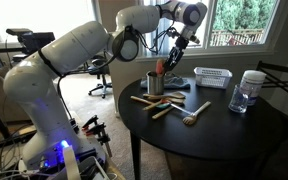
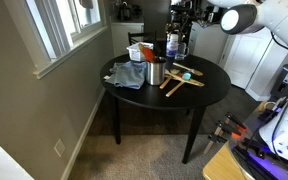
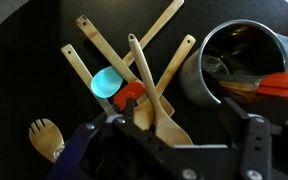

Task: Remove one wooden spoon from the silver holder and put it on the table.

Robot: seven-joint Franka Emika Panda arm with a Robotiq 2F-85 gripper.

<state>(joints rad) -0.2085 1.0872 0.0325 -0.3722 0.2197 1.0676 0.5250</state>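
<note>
1. Only the wrist view looks down into the silver holder (image 3: 246,62). Inside, a brown wooden spoon (image 3: 236,88) leans on the wall beside one orange-red tool (image 3: 284,85). The spoon's bowl is hidden.
2. Same view: the gripper (image 3: 169,150) is spread wide with nothing between its fingers, hanging over the utensil pile just beside the holder.
3. Pile, counted in that view: at least five pale wooden utensils (image 3: 156,95) crossed over one another, one blue spoon bowl (image 3: 106,82) and one red piece (image 3: 130,95). One wooden fork head (image 3: 44,136) lies apart, farther from the holder.
4. Only the exterior views show the whole round black table (image 1: 224,135). The holder stands upright on it, with handles rising from its mouth.
5. An exterior view adds one white basket (image 1: 212,77) and one clear jar (image 1: 247,92), both well apart from the holder.
6. An exterior view shows one grey-blue cloth (image 2: 127,76) just beside the holder, a thing the wrist view misses.
</note>
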